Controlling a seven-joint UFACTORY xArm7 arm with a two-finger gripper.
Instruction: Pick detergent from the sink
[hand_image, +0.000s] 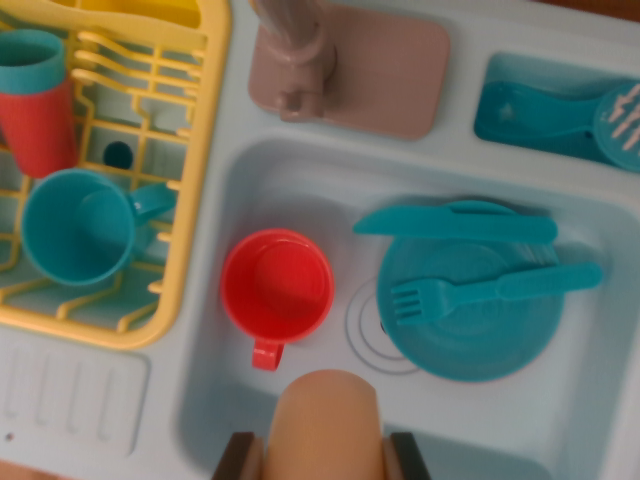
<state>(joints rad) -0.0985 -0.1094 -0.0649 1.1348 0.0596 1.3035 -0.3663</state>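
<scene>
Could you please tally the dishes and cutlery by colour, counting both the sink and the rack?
Teal: 6 – cup, mug, knife, plate, fork, spatula
Red: 2 – mug, cup
Total: 8

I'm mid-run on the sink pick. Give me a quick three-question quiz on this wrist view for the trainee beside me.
1. True or false: the red plastic mug stands in the yellow dish rack.
2. What lies on the round teal plastic plate? A) a teal fork B) a red spoon C) a yellow sponge
3. What sits between the dark gripper fingers at the bottom edge?

Key
1. False: it is in the pale blue sink basin, handle toward the gripper.
2. A: the teal plastic fork; a teal plastic knife rests across the plate's far rim.
3. The rounded tan detergent bottle.
</scene>
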